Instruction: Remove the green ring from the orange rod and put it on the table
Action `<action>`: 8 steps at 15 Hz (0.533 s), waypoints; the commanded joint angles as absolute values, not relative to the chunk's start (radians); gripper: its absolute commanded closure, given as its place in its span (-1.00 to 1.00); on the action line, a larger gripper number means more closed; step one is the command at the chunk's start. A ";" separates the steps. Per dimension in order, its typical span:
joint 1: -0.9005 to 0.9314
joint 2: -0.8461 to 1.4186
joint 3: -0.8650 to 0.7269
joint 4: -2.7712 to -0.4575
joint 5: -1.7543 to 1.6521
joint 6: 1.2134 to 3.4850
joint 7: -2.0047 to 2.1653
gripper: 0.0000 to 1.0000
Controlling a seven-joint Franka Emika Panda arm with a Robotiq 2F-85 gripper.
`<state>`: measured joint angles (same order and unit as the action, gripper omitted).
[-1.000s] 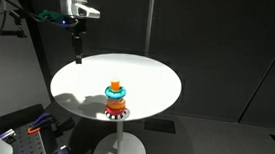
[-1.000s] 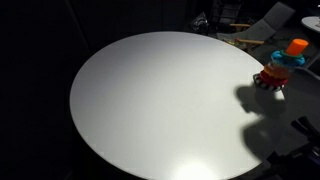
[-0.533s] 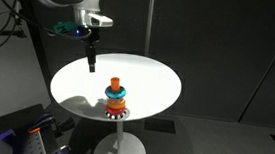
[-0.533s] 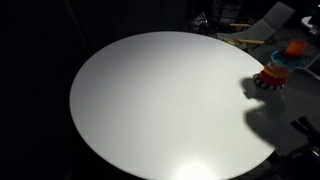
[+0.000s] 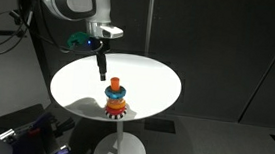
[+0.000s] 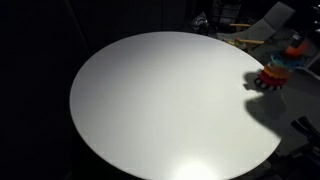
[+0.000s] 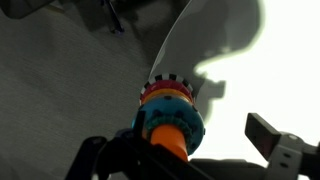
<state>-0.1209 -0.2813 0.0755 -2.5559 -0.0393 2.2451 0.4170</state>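
Note:
The ring-stacking toy stands on the round white table point(image 5: 77, 82) near its front edge. Its orange rod point(image 5: 116, 82) pokes out on top, above a turquoise ring point(image 5: 116, 89) and the black and white cog base point(image 5: 116, 109). I cannot make out the dark green ring as separate in the stack. My gripper point(image 5: 101, 72) hangs just behind and above the toy, apart from it. In the wrist view the gripper point(image 7: 178, 152) is open, its fingers wide either side of the orange rod point(image 7: 168, 138), with the turquoise ring point(image 7: 188, 118) below it. The toy point(image 6: 274, 70) is dim in an exterior view.
The table point(image 6: 150, 100) fills that exterior view, and its edge point(image 7: 165, 60) runs close behind the toy in the wrist view. Dark curtains stand behind. Cables and gear point(image 5: 32, 133) lie on the floor by the white pedestal leg point(image 5: 119, 146).
The arm has swung across the table toward the toy and lowered. The gripper went from the table's far edge to just beside the rod. The toy has not moved.

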 commanded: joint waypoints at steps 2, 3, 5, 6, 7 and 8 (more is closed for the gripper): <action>-0.105 -0.279 0.061 -2.556 -0.044 2.243 0.420 -1.00; -0.104 -0.280 0.061 -2.556 -0.044 2.243 0.420 -1.00; -0.107 -0.277 0.062 -2.562 -0.051 2.264 0.427 -1.00; -0.113 -0.274 0.066 -2.567 -0.066 2.283 0.445 -1.00; -0.116 -0.270 0.066 -2.572 -0.072 2.302 0.451 -1.00; -0.120 -0.269 0.068 -2.581 -0.081 2.332 0.462 -1.00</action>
